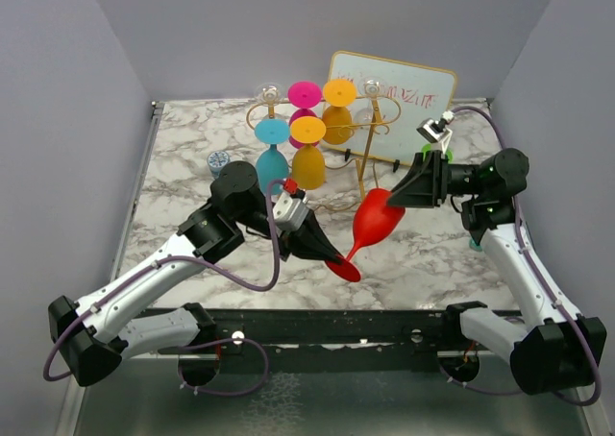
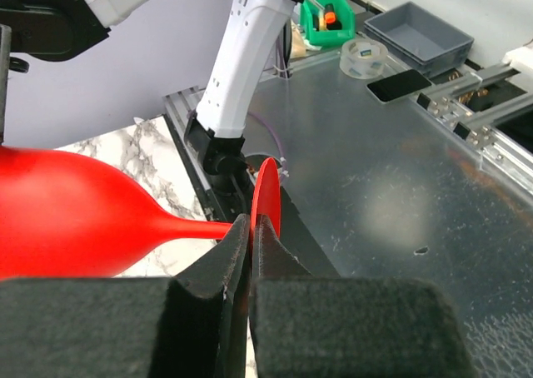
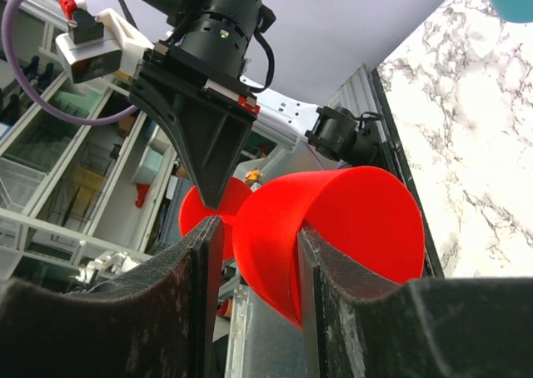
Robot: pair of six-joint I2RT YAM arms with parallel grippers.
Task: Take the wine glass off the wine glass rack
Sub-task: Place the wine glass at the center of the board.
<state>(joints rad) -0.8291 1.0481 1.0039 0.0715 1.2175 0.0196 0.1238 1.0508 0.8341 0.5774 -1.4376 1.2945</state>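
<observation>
Rack: the wine glass rack (image 1: 362, 172) stands at the back, with other glasses on it.
Glass: the red wine glass (image 1: 377, 220) is off the rack and in the air. It lies slanted, bowl toward my right, foot toward my left.
Right pincer: my right gripper (image 3: 254, 228) has one finger inside the bowl and one outside. I cannot tell if it squeezes.
Left pincer: my left gripper (image 2: 251, 228) is clenched on the foot.
</observation>
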